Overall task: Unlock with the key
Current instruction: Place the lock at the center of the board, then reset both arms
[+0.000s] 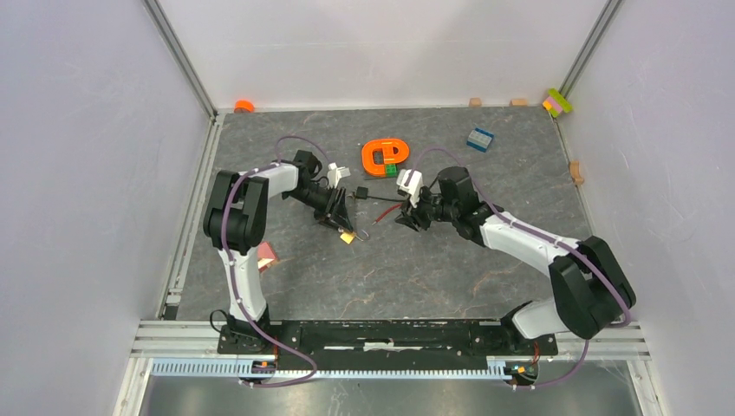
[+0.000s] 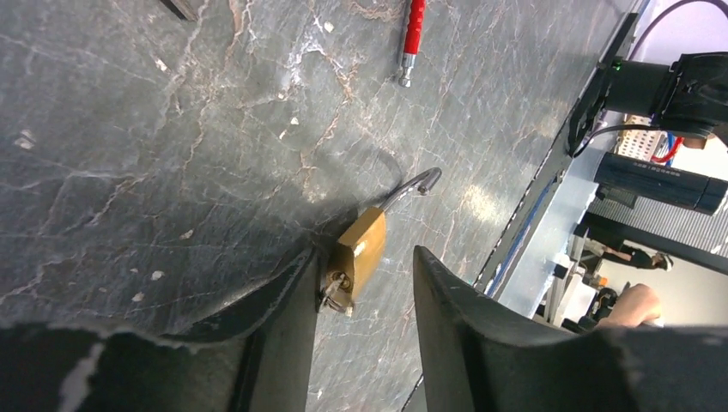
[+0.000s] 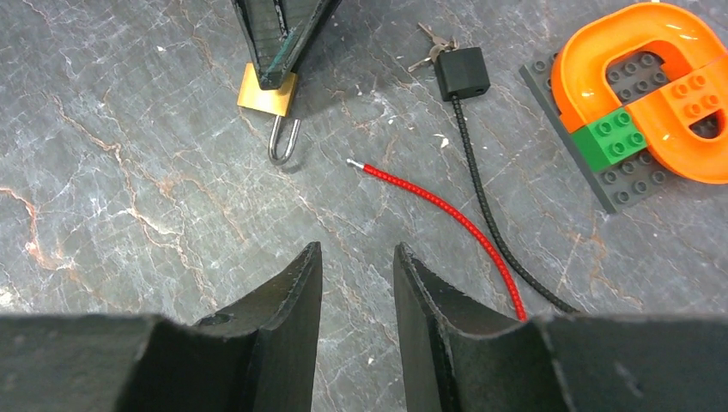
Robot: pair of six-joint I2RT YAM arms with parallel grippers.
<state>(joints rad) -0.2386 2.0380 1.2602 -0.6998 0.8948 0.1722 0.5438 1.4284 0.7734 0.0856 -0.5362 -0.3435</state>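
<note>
From the top view, my left claw (image 1: 340, 222) is right on the brass padlock (image 1: 347, 236), which lies on the bench (image 1: 416, 269) just off the claw's tips. My right claw (image 1: 404, 218) faces it across a short gap, so the left is clearly nearer. In the left wrist view that claw stands open. The padlock lies between the fingers (image 2: 283, 326), touching one and apart from the other. Its long axis runs away from the claw, with the steel shackle (image 2: 414, 184) far and the keyway end (image 2: 336, 290) near; a silvery stub there I cannot identify. In the right wrist view my right claw is parted and empty. The padlock sits ahead and left, shackle toward me. A bunch of keys (image 3: 427, 47) lies ahead and right, beside a black cable lock (image 3: 464, 73).
</note>
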